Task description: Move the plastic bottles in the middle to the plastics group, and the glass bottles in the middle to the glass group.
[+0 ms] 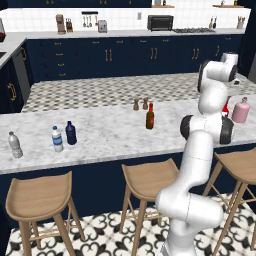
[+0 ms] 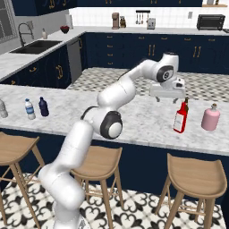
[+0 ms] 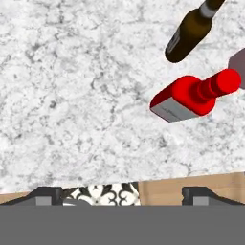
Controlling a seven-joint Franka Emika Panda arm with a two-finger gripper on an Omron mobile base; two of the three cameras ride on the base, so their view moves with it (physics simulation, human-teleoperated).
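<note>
Two bottles lie under the hand point(image 3: 122, 194) in the hand view: the red flat-sided bottle point(image 3: 191, 98) and, just beyond it, a slim dark amber-brown bottle point(image 3: 190, 32), both standing on the marble surface point(image 3: 72, 95). The hand's fingertips point(image 3: 45, 194) are spread wide apart and hold nothing. From the right base view the hand point(image 2: 167, 97) hangs above the surface just left of the red bottle point(image 2: 180, 117), and the squat pink bottle point(image 2: 210, 117) stands near the red one on its other side. Well away from the red bottle, toward the surface's far left end, the dark navy-blue bottle point(image 1: 71, 133) stands just beside the blue-labelled water bottle point(image 1: 57, 139), with the greyish plain bottle point(image 1: 15, 144) further left. Between them and the red bottle stands the slim dark brown bottle with reddish neck point(image 1: 150, 116), with two tiny brown shakers point(image 1: 140, 104) just behind it.
</note>
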